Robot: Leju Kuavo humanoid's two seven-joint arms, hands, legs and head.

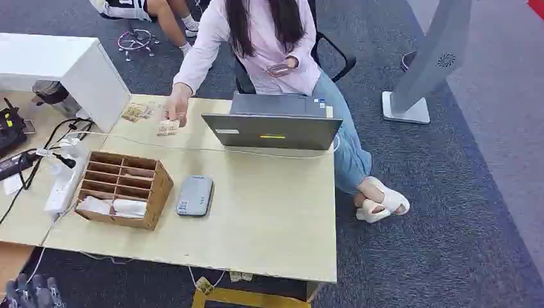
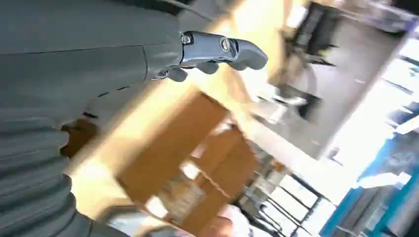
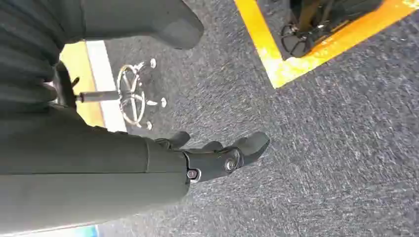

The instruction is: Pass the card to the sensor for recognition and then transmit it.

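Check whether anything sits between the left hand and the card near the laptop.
Yes. The wooden organizer stands on the table between the left hand and the card, and a person's hand is on that card. From card to sensor, a thin cable crosses.

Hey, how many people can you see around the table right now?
2. One person sits behind the laptop, a hand on a card. Another's legs show at the top edge. Others may be out of frame.
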